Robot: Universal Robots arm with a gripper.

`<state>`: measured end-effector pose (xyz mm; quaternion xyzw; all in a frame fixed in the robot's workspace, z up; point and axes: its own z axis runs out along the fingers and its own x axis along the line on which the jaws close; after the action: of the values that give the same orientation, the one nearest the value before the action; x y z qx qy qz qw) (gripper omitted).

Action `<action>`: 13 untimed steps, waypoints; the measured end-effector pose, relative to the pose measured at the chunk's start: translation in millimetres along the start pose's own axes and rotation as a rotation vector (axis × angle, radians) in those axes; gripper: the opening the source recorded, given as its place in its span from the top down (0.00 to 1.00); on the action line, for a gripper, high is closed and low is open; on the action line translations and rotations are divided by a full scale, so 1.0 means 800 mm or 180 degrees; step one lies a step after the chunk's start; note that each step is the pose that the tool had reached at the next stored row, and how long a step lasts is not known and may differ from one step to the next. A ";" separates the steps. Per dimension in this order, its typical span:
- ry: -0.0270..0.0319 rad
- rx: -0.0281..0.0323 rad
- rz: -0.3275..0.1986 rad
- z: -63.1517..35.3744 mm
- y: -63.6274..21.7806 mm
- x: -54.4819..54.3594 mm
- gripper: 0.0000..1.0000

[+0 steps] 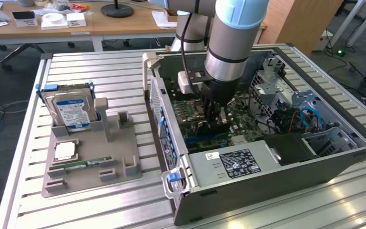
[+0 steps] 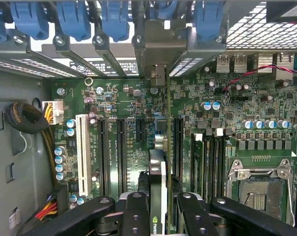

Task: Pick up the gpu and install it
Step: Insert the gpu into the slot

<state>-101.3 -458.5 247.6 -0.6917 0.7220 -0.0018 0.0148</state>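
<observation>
In the exterior view, the gripper [image 1: 209, 125] is reaching into the open computer case [image 1: 335, 160], its fingers gripping the gpu [image 1: 206, 131], which is standing on edge just above the motherboard [image 1: 240, 121]. Any tilt here could, I judge, be jamming the card against neighbouring parts. Beside the case, the grey fixture tray [image 1: 127, 148] is holding a hard drive [image 1: 72, 110], a processor chip [image 1: 65, 151] and a memory stick [image 1: 81, 165]. In the wrist view, the nearly closed fingers [image 2: 136, 211] are clamping the gpu [image 2: 158, 172] edge-on, its bracket [image 2: 156, 49] sitting near the rear openings. A sideways offset could be making it miss its slot. The case's processor socket [image 2: 259, 189] is lying empty.
</observation>
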 end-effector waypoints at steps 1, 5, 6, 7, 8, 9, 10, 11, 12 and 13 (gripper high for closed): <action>0.0001 0.0000 0.0000 0.001 0.000 0.000 0.73; 0.0001 0.0000 0.0000 0.001 0.000 0.000 0.73; 0.0001 0.0000 0.0000 0.001 0.000 0.000 0.73; 0.0000 0.0000 0.0000 0.001 0.000 0.000 0.73; 0.0000 0.0000 0.0000 0.001 0.000 0.000 0.73; -0.0001 0.0000 0.0000 0.001 0.000 0.000 0.73; -0.0001 0.0001 0.0000 0.000 0.000 0.000 0.73; -0.0002 0.0001 0.0000 0.000 0.000 0.000 0.73; -0.0001 0.0001 0.0000 -0.001 0.000 0.000 0.73; 0.0000 0.0000 0.0000 -0.002 0.000 0.000 0.73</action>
<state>-101.3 -458.5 249.6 -0.6917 0.7220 -0.0018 0.0148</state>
